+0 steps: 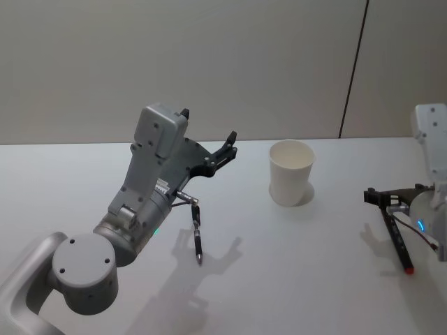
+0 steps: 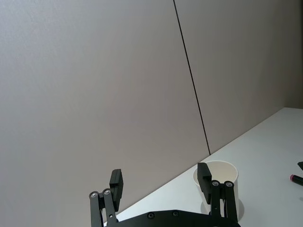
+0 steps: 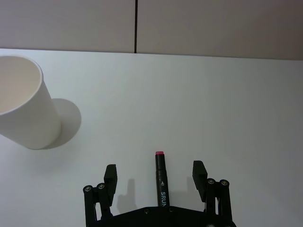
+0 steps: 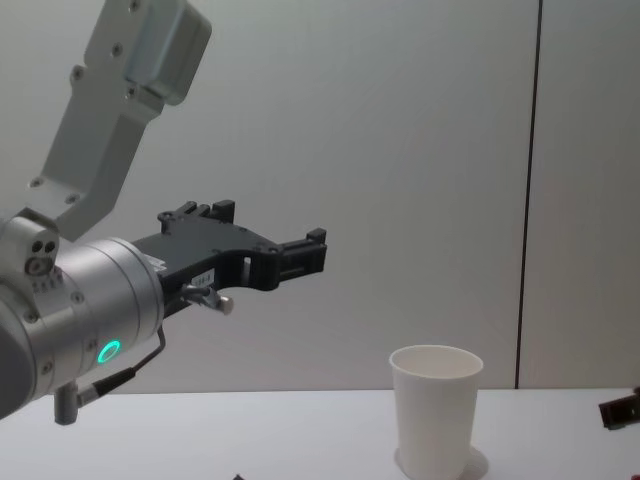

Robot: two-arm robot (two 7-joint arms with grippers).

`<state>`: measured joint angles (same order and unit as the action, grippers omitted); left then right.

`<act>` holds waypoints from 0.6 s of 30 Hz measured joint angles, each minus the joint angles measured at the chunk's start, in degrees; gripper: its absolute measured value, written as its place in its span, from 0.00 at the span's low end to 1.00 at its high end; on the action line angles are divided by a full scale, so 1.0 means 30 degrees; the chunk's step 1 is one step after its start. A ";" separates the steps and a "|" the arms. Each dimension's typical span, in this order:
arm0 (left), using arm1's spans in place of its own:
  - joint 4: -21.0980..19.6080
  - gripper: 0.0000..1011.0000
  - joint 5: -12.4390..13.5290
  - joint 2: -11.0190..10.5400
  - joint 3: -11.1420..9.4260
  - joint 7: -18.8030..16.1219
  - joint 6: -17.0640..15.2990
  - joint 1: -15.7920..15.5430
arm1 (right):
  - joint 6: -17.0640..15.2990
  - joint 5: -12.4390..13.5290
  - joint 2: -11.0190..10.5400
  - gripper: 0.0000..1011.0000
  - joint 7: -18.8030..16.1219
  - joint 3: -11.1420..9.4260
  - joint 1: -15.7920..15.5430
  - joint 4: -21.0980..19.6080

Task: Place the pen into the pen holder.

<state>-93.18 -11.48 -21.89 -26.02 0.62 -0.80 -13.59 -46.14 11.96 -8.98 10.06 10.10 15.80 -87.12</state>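
**Item 1. Pen** (image 3: pixel 161 179). A black marker with a red end. We judge it to lie flat on the tabletop (image 1: pixel 279 293), on the robot's right side and well apart from the pen holder.

**Item 2. Right pincer** (image 3: pixel 155 171). Released. Its fingers are spread wide on either side of the pen barrel and touch neither side. In the head view the right pincer (image 1: pixel 394 199) sits over the pen's far end, not over its middle.

**Item 3. Pen holder** (image 1: pixel 292 173). A white paper cup, upright and empty, standing between the two arms near the back of the tabletop.

**Item 4. Left pincer** (image 1: pixel 208 129). Released and holding nothing, raised above the tabletop and pointing toward the pen holder.

**Item 5. Dark slender item** (image 1: pixel 198 237). It lies on the tabletop under the left arm. It looks like a second pen.

**Hazards, as we judge them:**
- A round barrel may roll or pivot if one finger reaches it before the other.
- A grip this close to one end may let the pen droop or twist once lifted.
- The cup looks light and has nothing in it, so a pen tip catching the rim could tip it or push it along.
- A long pen dropped at a slant could lean on the rim and topple the cup.
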 joint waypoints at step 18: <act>0.0000 0.99 0.0000 0.0000 0.0000 0.0000 0.0000 0.0001 | -0.0262 -0.0408 0.0617 0.99 0.0219 -0.0249 0.1177 0.2083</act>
<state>-93.18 -11.48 -21.90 -26.02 0.62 -0.80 -13.58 -46.93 10.74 -7.13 10.72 9.35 19.33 -80.87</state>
